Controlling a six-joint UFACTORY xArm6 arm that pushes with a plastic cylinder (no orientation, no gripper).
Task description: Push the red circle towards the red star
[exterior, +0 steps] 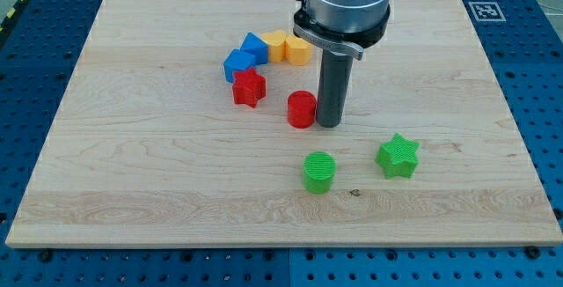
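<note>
The red circle (301,109) stands on the wooden board, a little above the view's middle. The red star (249,87) lies up and to the left of it, with a small gap between them. My tip (329,124) rests on the board right against the red circle's right side. The dark rod rises from it to the arm's grey housing at the view's top.
Two blue blocks (244,56) sit just above the red star, touching it, with two yellow blocks (288,47) to their right. A green circle (319,172) and a green star (398,156) lie below and to the right of my tip. The wooden board (132,164) lies on a blue perforated table.
</note>
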